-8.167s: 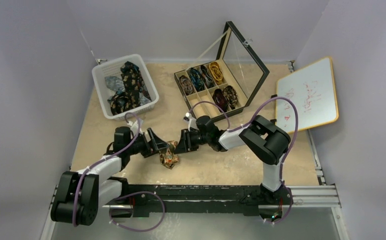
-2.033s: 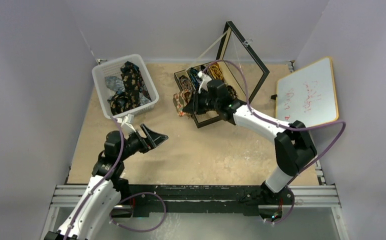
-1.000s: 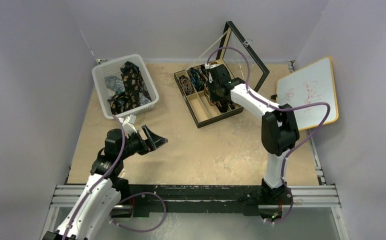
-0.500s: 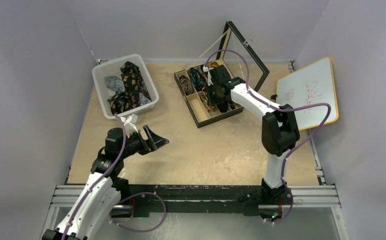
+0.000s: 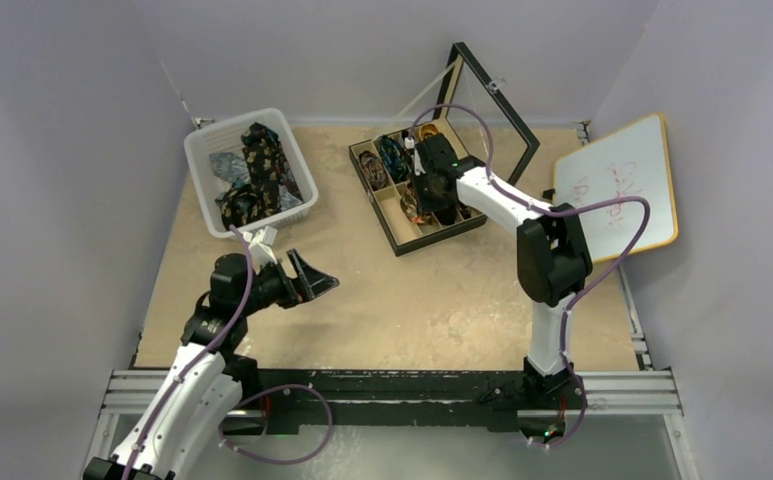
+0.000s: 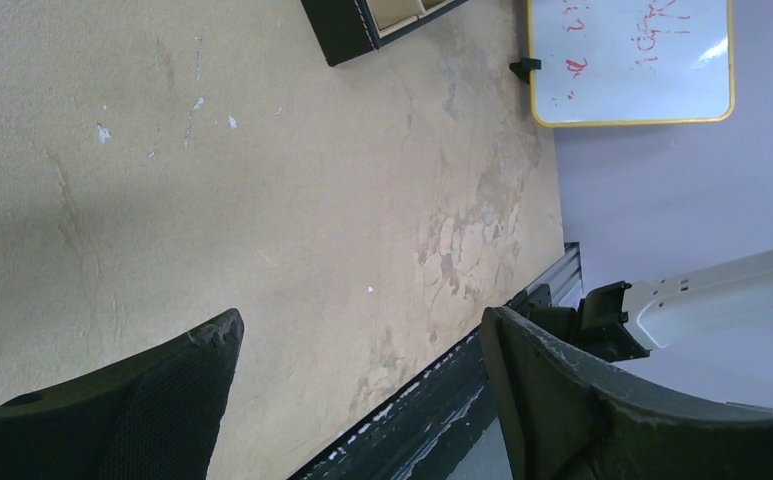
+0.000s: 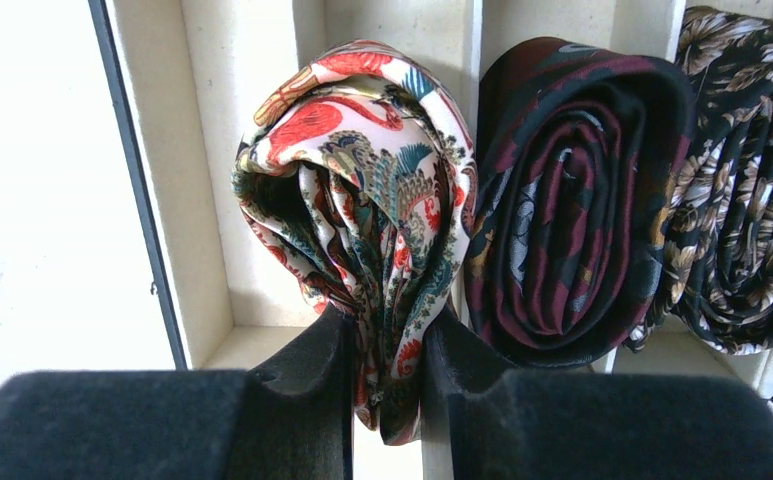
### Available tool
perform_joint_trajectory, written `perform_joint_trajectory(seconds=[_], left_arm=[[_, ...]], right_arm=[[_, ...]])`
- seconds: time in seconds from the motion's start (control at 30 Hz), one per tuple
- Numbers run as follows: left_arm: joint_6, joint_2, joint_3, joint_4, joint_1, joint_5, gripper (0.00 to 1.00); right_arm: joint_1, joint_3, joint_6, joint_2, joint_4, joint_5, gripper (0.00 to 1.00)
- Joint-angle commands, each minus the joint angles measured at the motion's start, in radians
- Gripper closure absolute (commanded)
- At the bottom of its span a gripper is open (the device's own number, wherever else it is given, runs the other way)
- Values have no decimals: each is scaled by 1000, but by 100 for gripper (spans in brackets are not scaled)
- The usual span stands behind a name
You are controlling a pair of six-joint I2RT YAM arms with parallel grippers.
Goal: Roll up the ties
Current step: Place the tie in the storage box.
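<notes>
The right gripper [image 7: 387, 345] is pinching the lower fold of a rolled tie [image 7: 362, 170], its fingers [image 7: 307, 390] closing tight on the white, red and teal cloth. The tie is standing on edge inside a cell of the box [image 5: 394, 238], with its right side touching the divider [image 7: 472, 60]. A dark red roll [image 7: 562, 200] is filling the next cell, and a black floral roll [image 7: 747, 190] is sitting beyond that. To the left of the tie a strip of pale cell floor is showing, running up to the black rim [image 7: 142, 200].

Seen from above, the right arm is reaching far across the table [image 5: 412, 300] to the box, whose lid [image 5: 492, 100] is standing open behind it. More rolls [image 5: 394, 158] are lying in the far cells.

The left gripper [image 6: 359, 322] is hanging wide open and holding nothing, above bare tabletop. It is sitting well apart from the box and near the basket [image 5: 200, 150], where loose ties [image 5: 257, 165] are lying in a heap. Open table is stretching between this gripper and the box.

The tabletop is tan and worn, with paler patches showing. A whiteboard [image 5: 617, 185] is leaning at the right side. Grey walls [image 5: 62, 150] are closing the space in on three sides, and a rail [image 5: 412, 385] is running along the near edge.
</notes>
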Motion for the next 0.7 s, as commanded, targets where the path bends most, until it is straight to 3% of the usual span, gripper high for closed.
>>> perform_joint_trajectory(seconds=[0.0,0.67], left_arm=[[14,1,35,31,-3,16,14],[13,29,14,62,-3,25,14]], right_arm=[[-8,56,-11,-38,-23,25,100],[-25,27,33,-45,-3,87,100]])
